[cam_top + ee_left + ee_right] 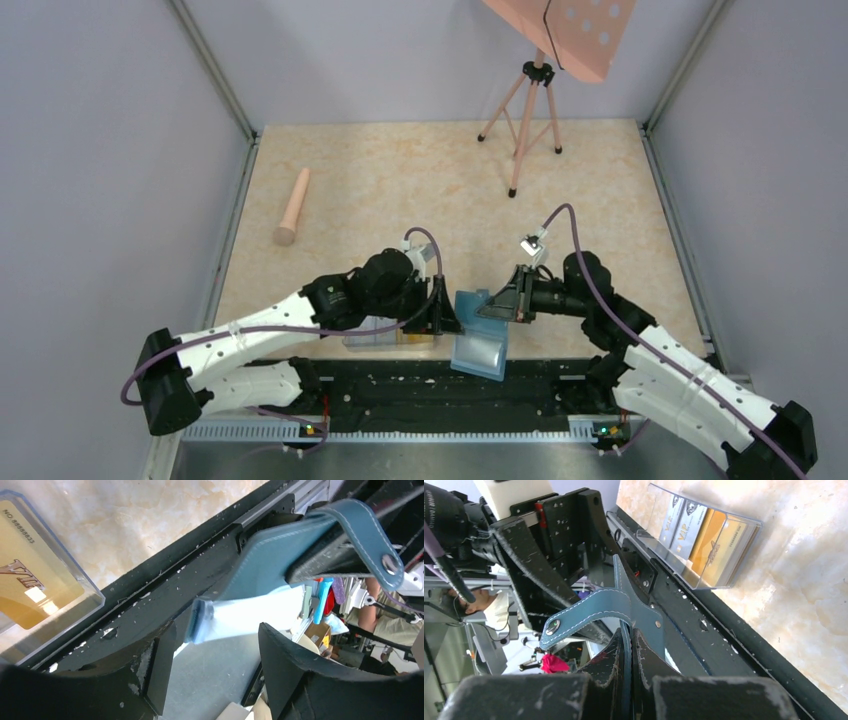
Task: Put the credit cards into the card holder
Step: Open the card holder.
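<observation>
Slippage is your first worry: the right end effector (629, 641) is clenched on just one edge of the holder (640, 614), which hangs out ahead of it over the black rail (704, 625) at the table's (804, 605) near edge. A push from the left could twist the holder in that grip or pull it free.

The left end effector (445, 312) stands released, its fingers (300, 670) apart and gripping nothing. A pale strip (240, 617) juts from the holder just ahead of them (a half-seated card or the pocket lining, I can't tell which). If it is a card, it could slide back out, since it sits only partly in and the holder is tilted.

The other cards (716, 542) stand in the clear box (746, 550), close beside the left end effector. Reach in carelessly and you could shove the box along the table.
</observation>
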Robot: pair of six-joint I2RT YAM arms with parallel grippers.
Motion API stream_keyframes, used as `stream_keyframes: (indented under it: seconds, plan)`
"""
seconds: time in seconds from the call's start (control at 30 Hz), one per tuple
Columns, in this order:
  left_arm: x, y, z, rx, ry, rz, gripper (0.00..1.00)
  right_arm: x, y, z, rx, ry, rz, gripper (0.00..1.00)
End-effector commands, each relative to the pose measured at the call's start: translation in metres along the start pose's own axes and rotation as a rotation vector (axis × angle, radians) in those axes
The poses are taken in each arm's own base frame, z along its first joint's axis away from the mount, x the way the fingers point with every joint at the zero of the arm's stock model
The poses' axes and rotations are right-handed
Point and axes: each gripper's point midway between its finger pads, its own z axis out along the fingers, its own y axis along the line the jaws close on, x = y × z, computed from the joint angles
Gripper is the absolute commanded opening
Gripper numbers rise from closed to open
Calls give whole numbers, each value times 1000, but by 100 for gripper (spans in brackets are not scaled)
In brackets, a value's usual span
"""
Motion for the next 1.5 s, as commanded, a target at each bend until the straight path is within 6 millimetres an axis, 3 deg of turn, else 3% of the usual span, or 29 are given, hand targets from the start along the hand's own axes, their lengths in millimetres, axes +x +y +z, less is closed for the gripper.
stream_keyframes:
  seconds: [0.0, 0.13, 0.27, 0.67, 1.0, 1.47]
  plan:
    - [-17, -4, -6, -14, -96, 22, 67, -8, 23, -7, -74, -35, -10, 0]
    - [-10, 33, -18, -224, -73, 1, 62, -12, 23, -10, -49, -59, -9, 0]
    - [6, 46, -19, -277, 5, -15, 57, -14, 19, -10, -22, -69, -7, 0]
    - [13, 21, -2, -154, 48, 11, 57, -15, 14, -7, 2, -65, 2, 0]
    - [19, 28, 20, -197, 89, 21, 57, -16, 20, -8, -17, -65, 6, 0]
    - [20, 20, 35, -129, 83, 27, 61, -17, 29, -10, -59, -71, 14, 0]
